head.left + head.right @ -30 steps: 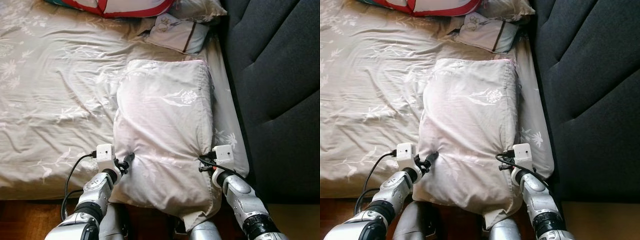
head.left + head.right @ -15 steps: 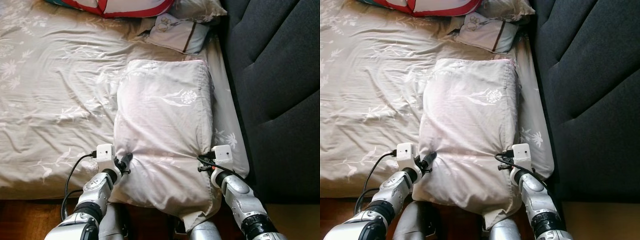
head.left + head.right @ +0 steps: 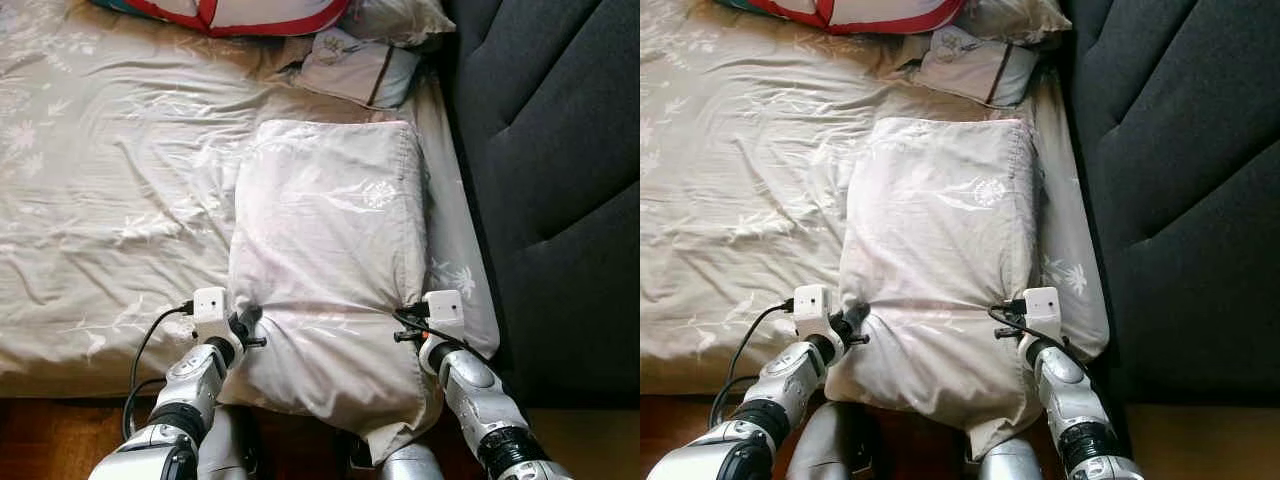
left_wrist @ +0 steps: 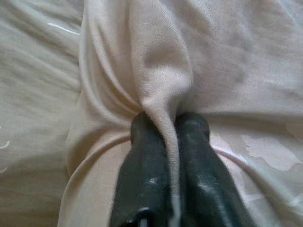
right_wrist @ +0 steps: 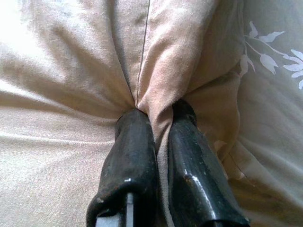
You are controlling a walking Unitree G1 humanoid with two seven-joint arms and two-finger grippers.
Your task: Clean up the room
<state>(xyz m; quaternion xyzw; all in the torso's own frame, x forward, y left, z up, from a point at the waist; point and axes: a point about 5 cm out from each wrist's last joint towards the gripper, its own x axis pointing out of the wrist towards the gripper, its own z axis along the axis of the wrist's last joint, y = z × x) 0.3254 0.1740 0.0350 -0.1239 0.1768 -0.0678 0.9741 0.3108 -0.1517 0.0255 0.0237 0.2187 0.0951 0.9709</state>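
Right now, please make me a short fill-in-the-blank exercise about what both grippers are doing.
1. Both grippers pinch the fabric of the large ____.
2. The left gripper holds its left edge, and the right gripper holds its ____ edge.
3. The pillow lies on the ____, beside the dark headboard.

Missing words: pillow; right; bed

You are looking down into a bedroom in a home: a bed [image 3: 110, 200] spreads across most of the view, covered by a crumpled beige sheet printed with pale flowers. A large pillow [image 3: 330, 250] in matching fabric lies along its right side, with a smaller cushion [image 3: 362, 70] and a red-edged one [image 3: 240, 14] further up. Beside the bed rises a dark padded headboard [image 3: 545, 150], and a strip of wooden floor [image 3: 60, 440] shows below the mattress edge.
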